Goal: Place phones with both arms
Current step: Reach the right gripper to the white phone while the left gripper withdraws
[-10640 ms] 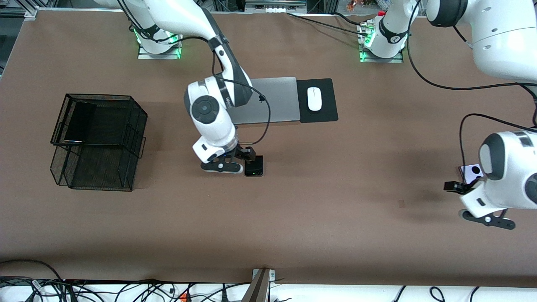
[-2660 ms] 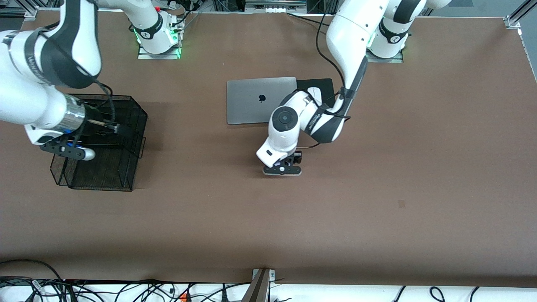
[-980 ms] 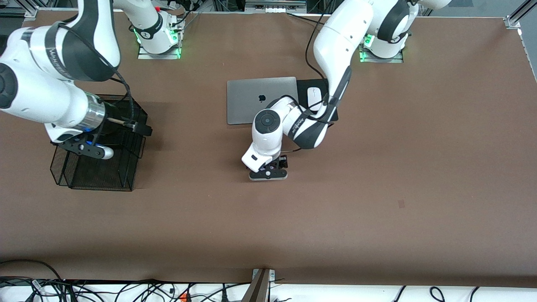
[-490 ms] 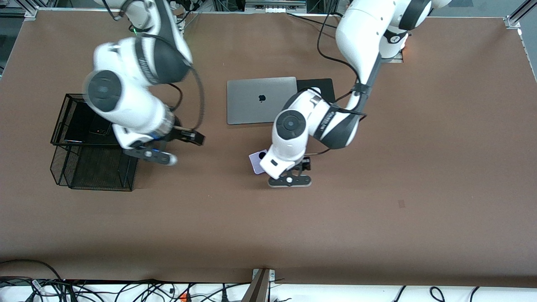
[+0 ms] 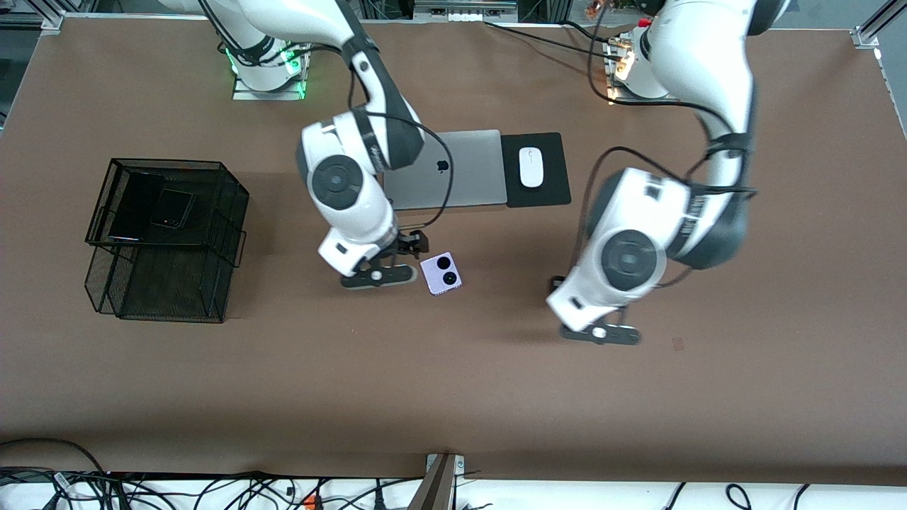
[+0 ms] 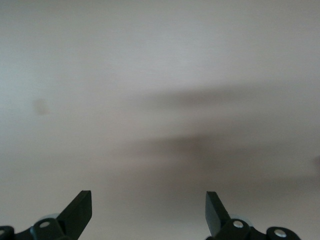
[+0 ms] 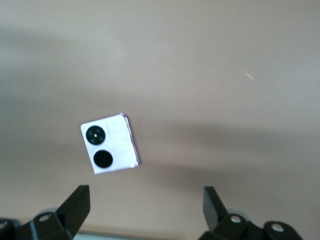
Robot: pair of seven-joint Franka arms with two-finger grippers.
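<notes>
- Black wire-mesh tray stack (image 5: pixel 212 241) at right arm's end; top tray holds 2 phones: long black slab (image 5: pixel 133 205), small squarish black phone (image 5: pixel 173 208).
- Lavender-white squarish phone (image 5: pixel 441 273), 2 black circles, lies flat on brown table (image 5: pixel 453 397), nearer the camera than the silver laptop (image 5: pixel 468 170).
- Right gripper (image 5: pixel 418 244) just beside it, fingers spread, empty.
- Left gripper (image 6: pixel 148 210) over bare table, spread, empty.
</notes>
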